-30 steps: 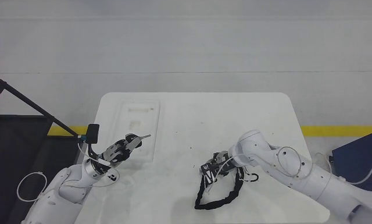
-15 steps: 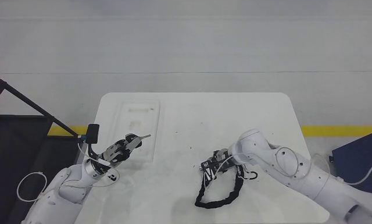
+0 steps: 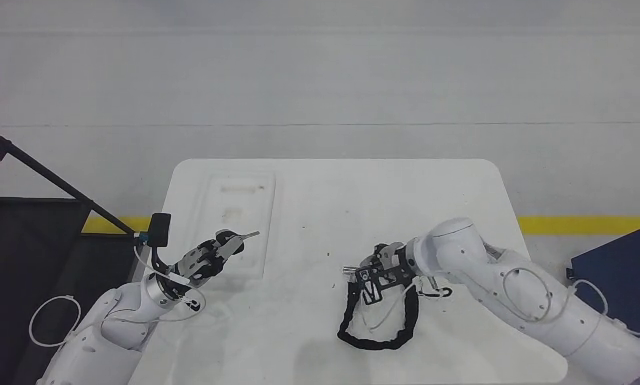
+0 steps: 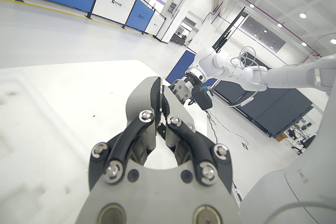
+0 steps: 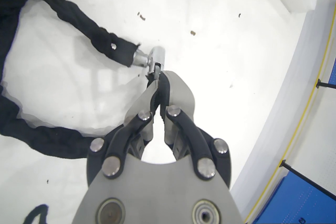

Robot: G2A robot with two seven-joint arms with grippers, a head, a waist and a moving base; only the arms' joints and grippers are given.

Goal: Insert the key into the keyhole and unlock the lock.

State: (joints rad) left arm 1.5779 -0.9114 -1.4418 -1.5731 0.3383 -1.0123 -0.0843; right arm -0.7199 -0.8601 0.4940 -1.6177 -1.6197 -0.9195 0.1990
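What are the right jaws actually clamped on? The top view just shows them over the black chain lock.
Observer: Right wrist view: the right jaws are shut on a silver metal piece at the end of the chain lock.
Reviewer: Is the fabric sleeve pinched too?
Observer: No, the black sleeve stops short of the jaws.
Reviewer: And the left jaws?
Observer: Left wrist view: shut on the key, pads almost touching.

Middle of table (image 3: 430, 195): room to pass between foam tray (image 3: 238, 200) and chain lock (image 3: 372, 343) | far side and far right corner: open | left: raised tray, left gripper (image 3: 232, 243) over its near edge | near right: chain's black loop lying flat, right gripper (image 3: 358, 275) clamped on its metal end, arm overhead.
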